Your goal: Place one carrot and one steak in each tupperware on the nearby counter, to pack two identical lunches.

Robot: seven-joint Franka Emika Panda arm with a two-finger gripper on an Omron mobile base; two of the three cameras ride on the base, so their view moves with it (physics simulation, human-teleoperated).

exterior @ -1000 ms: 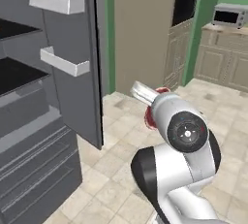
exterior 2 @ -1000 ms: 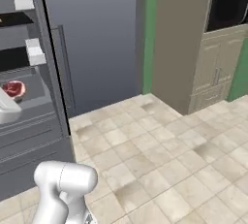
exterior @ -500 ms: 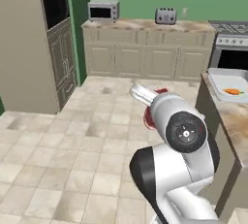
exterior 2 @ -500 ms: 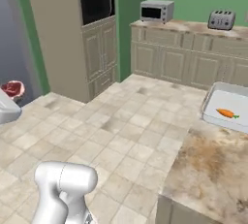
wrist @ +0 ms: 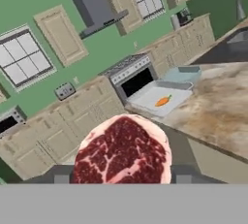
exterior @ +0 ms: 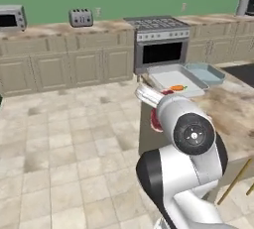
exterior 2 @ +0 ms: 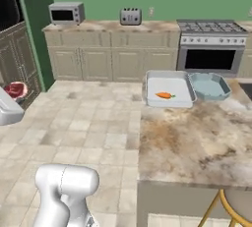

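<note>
one steak (wrist: 123, 152) in gripper (wrist: 122, 179) | carrot (exterior 2: 165, 95) in rectangular tupperware (exterior 2: 167, 76)

My left base view: from behind my arm, facing counter (exterior: 233, 109) end-on, oven (exterior: 161, 49) beyond, counter on right. My right base view: same counter (exterior 2: 197, 142) from other side, nearer, oven (exterior 2: 211, 56) behind. Both share counter, oven, back cabinets. My hand view: rolled, low beside counter (wrist: 218, 106), facing oven (wrist: 135, 80); steak (wrist: 123, 152) very close.

Bare counter (exterior 2: 197, 142) lies open before both tupperware (exterior 2: 167, 89).
</note>
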